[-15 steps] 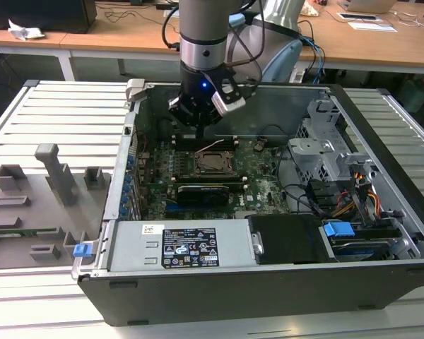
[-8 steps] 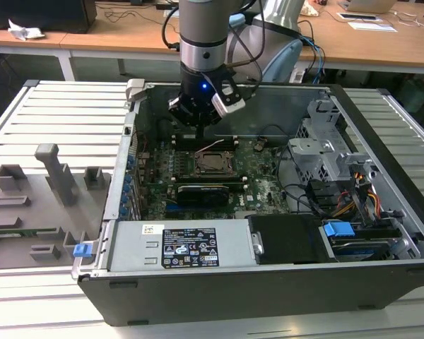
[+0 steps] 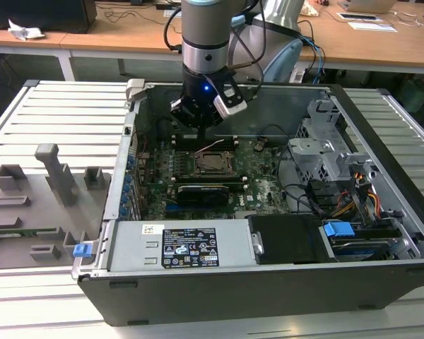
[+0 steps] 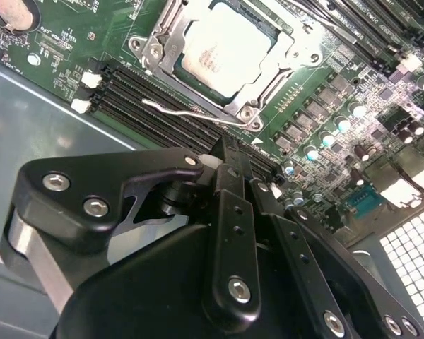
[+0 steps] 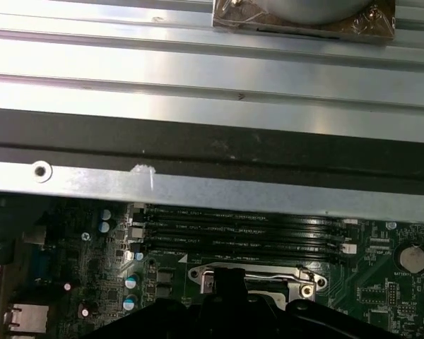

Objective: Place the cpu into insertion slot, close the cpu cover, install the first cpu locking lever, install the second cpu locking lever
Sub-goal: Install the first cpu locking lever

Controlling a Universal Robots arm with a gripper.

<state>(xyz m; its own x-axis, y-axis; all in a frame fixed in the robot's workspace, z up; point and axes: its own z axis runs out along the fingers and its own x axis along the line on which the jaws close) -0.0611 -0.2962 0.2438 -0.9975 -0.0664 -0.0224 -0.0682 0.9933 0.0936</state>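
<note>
cpu [image 4: 222,49], upper centre, under closed cpu cover [image 4: 265,88]; claw [image 4: 226,154] narrow, empty; we judge lever step, lever [image 4: 187,111] needs pressing.

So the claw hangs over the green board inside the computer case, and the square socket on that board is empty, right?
Not empty. The second wrist view shows the silvery cpu seated there, framed by the cpu cover. The rest holds: the claw hangs over the green board inside the computer case.
</note>
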